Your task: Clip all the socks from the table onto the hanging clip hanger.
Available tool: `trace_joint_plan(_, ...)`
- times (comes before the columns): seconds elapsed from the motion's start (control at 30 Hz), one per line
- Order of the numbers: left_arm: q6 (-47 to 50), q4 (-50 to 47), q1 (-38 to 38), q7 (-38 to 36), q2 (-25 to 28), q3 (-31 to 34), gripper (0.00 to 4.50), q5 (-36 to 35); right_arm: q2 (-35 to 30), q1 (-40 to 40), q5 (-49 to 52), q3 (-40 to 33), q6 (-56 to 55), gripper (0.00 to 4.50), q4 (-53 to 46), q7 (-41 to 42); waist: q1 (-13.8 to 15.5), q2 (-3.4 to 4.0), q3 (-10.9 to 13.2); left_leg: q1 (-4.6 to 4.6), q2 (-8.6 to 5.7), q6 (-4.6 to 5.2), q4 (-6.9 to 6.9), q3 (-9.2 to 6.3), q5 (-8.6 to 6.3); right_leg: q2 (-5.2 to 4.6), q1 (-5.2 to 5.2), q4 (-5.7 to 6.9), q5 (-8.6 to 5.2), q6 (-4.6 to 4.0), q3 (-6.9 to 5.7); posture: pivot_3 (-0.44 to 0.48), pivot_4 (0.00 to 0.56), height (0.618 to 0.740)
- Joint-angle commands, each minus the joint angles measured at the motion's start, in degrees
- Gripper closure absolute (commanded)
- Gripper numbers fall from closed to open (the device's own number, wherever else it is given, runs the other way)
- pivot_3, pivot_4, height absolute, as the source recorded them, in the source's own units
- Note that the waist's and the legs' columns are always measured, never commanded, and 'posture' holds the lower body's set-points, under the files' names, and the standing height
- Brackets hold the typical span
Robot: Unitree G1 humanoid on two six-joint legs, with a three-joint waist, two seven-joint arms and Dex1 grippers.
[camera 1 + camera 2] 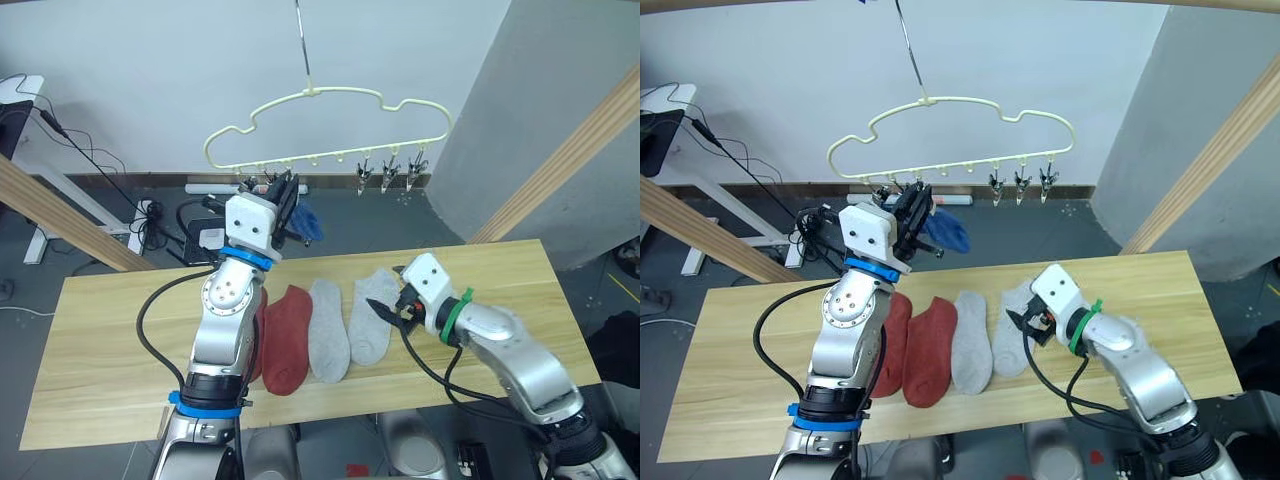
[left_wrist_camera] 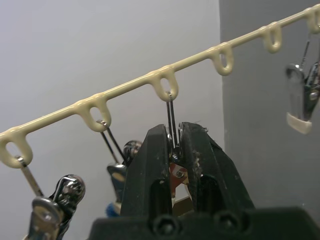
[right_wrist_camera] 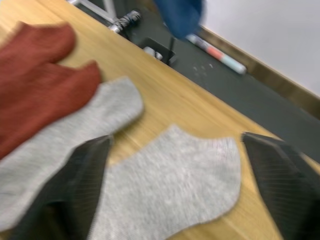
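The cream clip hanger [image 1: 312, 91] hangs over the far side of the table [image 1: 520, 290]. My left gripper [image 1: 288, 186] is raised to its bottom bar and shut on one silver clip [image 2: 171, 112]. A blue sock [image 1: 308, 222] dangles just beside that gripper. On the table lie two rust-red socks [image 1: 288, 337], one partly hidden behind my left arm, and two grey socks [image 1: 328, 343]. My right gripper [image 1: 392, 303] is open low over the right grey sock [image 3: 175, 185], its fingers [image 3: 80, 185] spread wide on either side of it.
Three free clips [image 1: 390, 172] hang at the hanger's right end. Slanted wooden beams stand at the left [image 1: 60, 215] and right [image 1: 570, 150]. Cables and a power strip [image 1: 205, 238] lie on the floor behind the table.
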Motion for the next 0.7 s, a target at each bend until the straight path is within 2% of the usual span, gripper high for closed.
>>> trace_joint_plan(0.03,0.65,-3.15,-0.08,-1.14,1.45,0.93,4.40,-1.12,4.31,0.01,-3.01,0.08,-5.98,0.00,9.47,-4.36,0.02,0.00,0.00,0.01,0.01,0.00,-0.01,-0.02,0.00,0.01,0.01,0.01,0.00,0.00,-0.02,-0.255,0.334,0.733)
trace_joint_plan(0.3,2.28,-4.50,0.39,-2.08,2.66,1.01,4.40,-1.45,13.33,-4.36,-4.70,-2.89,-12.22,0.00,24.92,-9.34,0.13,0.00,0.00,-0.01,0.01,0.00,0.00,-0.02,0.00,0.00,0.00,0.02,0.01,0.00,-0.01,-0.223,0.332,0.733)
trace_joint_plan(0.63,3.34,-5.73,1.26,-2.73,3.13,1.20,4.40,-1.32,17.55,-5.07,-8.69,-2.26,-10.65,0.00,29.91,-13.52,0.32,0.02,-0.01,0.00,0.01,0.00,0.00,-0.03,0.00,-0.01,0.00,0.03,0.01,0.00,-0.01,-0.216,0.327,0.733)
trace_joint_plan(0.7,3.50,-5.74,1.32,-2.95,3.16,1.14,4.40,-1.42,17.72,-4.67,-9.42,-2.08,-10.56,0.35,30.10,-13.89,0.30,0.02,-0.01,0.02,0.01,0.00,0.00,-0.03,0.00,-0.01,0.01,0.06,0.01,0.00,-0.02,-0.215,0.326,0.733)
